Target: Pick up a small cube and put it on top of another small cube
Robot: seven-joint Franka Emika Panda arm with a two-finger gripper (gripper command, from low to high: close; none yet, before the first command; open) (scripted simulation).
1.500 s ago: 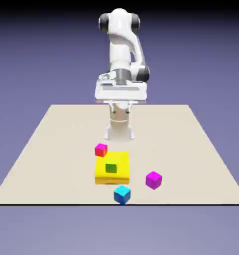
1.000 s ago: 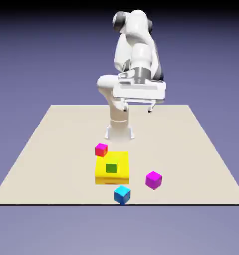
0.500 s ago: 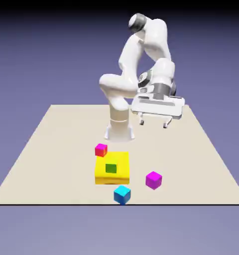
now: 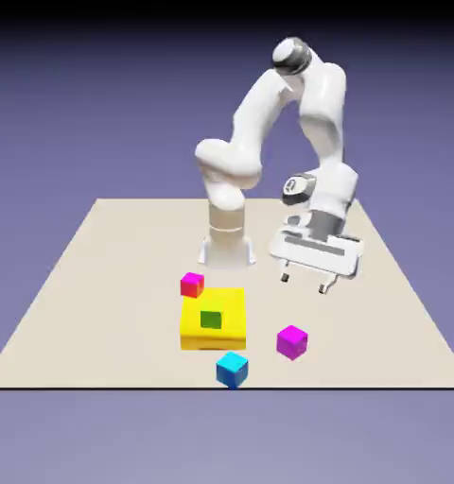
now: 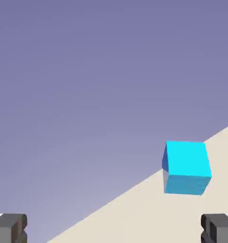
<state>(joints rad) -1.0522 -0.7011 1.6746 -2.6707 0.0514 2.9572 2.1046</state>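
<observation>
**Open pincer hangs above the bench, violet-magenta cube untouched**

The pincer point(image 4: 304, 281) hangs in the air over the bench point(image 4: 98, 274), its two fingers pointing down and spread wide with nothing between them. In the hand view the two grey fingertips point(image 5: 9, 228) sit at the bottom corners, far apart, with only bench surface and backdrop between them. The white arm point(image 4: 269, 104) arches up from its base well in from the bench's far edge and bends down to the hand, which sits toward the exterior view's right of the base.

Nearer the front edge than the pincer, and apart from it, the small cube point(image 4: 291, 341) of violet-magenta rests flat on the bench, toward the exterior view's right of the middle. Beside it, toward the exterior view's left, lies a flat yellow block point(image 4: 226, 319) with a small dark green square point(image 4: 210, 319) on its top. A hot-pink cube point(image 4: 192, 284) stands just off the yellow block's far left corner. The cyan cube point(image 4: 232, 369) sits close to the bench's front edge, just in front of the yellow block; the hand view shows it point(image 5: 186, 167) right of the middle, near the bench's edge against the blue-violet backdrop.
</observation>
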